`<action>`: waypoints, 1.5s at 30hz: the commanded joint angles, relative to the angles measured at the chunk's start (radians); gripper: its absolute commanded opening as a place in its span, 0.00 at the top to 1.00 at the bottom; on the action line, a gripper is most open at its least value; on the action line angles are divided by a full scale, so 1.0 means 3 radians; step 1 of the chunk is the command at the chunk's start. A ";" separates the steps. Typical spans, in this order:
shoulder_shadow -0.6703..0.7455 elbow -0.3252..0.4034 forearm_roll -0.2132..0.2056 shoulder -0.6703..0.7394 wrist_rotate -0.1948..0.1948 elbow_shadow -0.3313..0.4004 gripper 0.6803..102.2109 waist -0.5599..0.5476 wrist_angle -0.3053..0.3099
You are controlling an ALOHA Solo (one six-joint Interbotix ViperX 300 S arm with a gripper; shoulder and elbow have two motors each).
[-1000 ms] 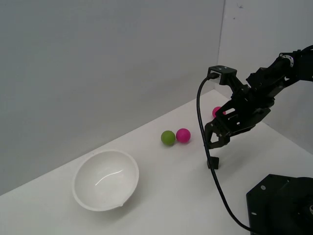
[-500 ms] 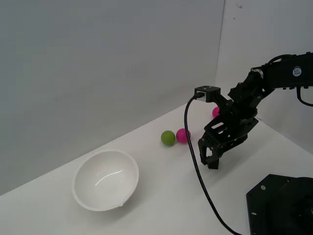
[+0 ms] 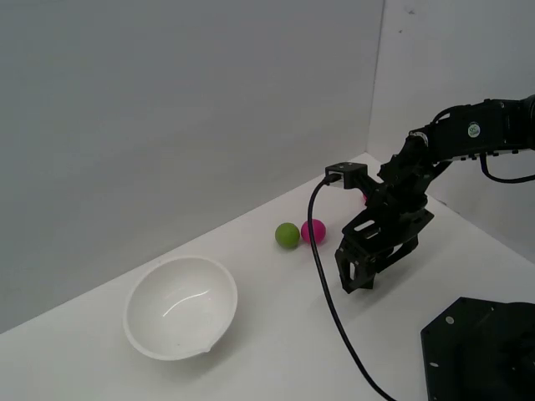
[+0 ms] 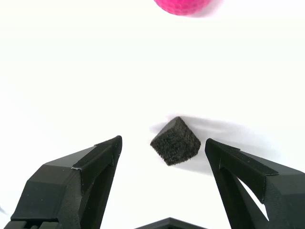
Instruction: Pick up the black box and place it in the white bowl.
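Observation:
The black box (image 4: 175,141) is a tiny matte black cube resting on the white table. In the wrist view it sits between my two fingers with a gap on each side. My gripper (image 4: 163,145) is open and touches nothing. In the exterior view my gripper (image 3: 359,271) is low over the table, and the cube cannot be told apart from the black fingers there. The white bowl (image 3: 150,288) stands empty at the exterior view's left, well away from the gripper.
A green ball (image 3: 287,235) and a pink ball (image 3: 313,230) lie together just behind the gripper. A pink ball (image 4: 183,5) shows in the wrist view beyond the cube. The black base block (image 3: 481,351) sits at the lower right. A black cable (image 3: 330,309) hangs from the wrist.
The arm has come down and shifted toward the exterior view's left. The open gripper now sits low around the spot where the cube stood. The cube, balls and bowl have not moved.

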 commanded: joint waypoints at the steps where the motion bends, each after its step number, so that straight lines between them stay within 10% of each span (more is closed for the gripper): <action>1: -0.0020 -0.0041 -0.0031 -0.0041 0.0031 -0.0046 0.02 0.0015 -0.0036; 14: -0.0169 -0.0036 0.0020 -0.0199 0.0031 -0.0036 0.06 -0.0036 -0.0123; 20: -0.0169 -0.0036 0.0020 -0.0194 0.0036 -0.0036 0.46 -0.0036 -0.0102; 33: -0.0112 -0.0046 0.0020 -0.0143 0.0031 -0.0046 0.98 -0.0036 -0.0031; 45: 0.0056 -0.0051 0.0020 0.0026 0.0020 -0.0056 0.98 -0.0036 0.0102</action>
